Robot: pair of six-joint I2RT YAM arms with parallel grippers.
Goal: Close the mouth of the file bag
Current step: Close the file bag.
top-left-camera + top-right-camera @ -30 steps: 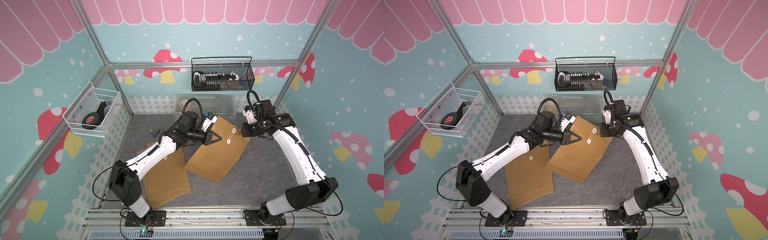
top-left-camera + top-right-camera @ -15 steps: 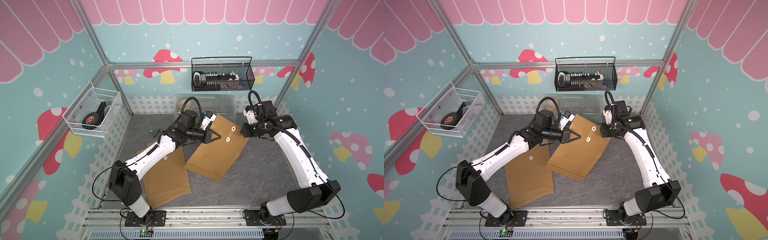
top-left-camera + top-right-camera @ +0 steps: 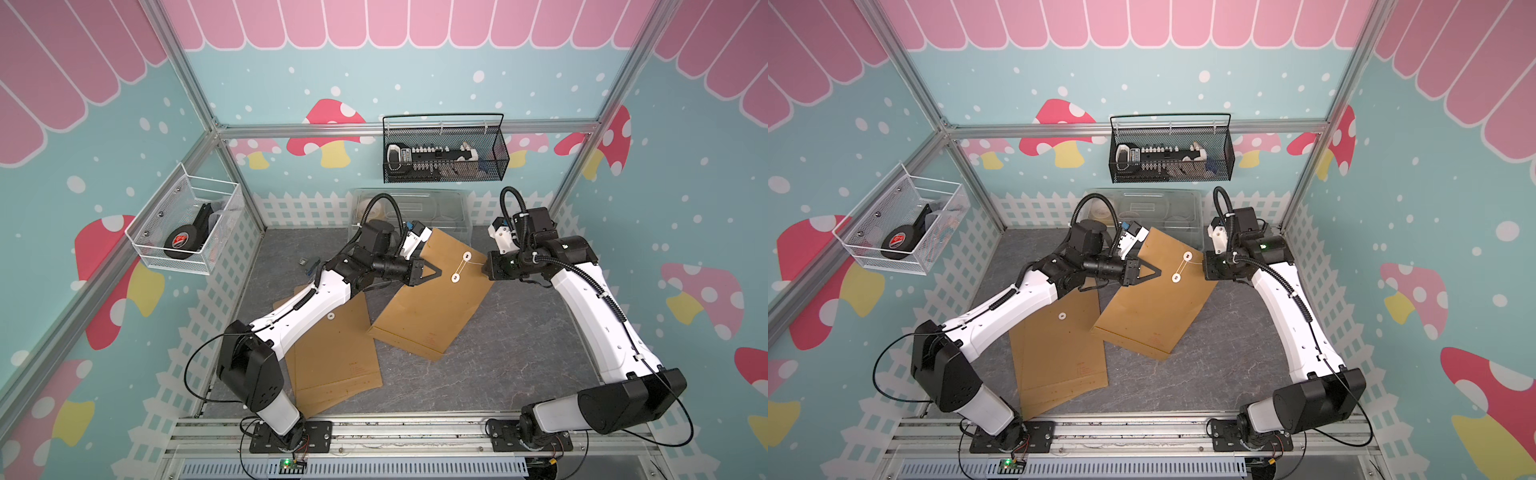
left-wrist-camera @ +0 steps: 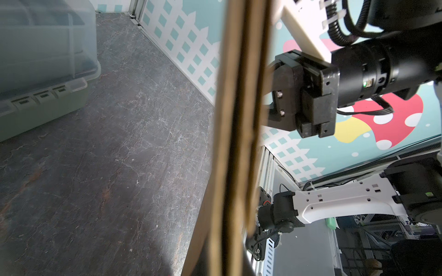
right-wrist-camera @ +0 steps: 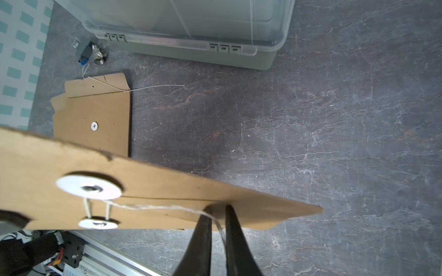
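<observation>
In both top views the left gripper is clamped on the side edge of the file bag, I guess propping the mouth end up so the right gripper can wind the string. Left wrist view just shows the bag edge-on. Right wrist view: right jaws pinch the string, just off the bag's edge.

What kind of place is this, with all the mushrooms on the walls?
Probably a robot test booth, not a playroom: left arm and right arm bolted to a front rail, and a metal frame holding printed mushroom walls.
</observation>
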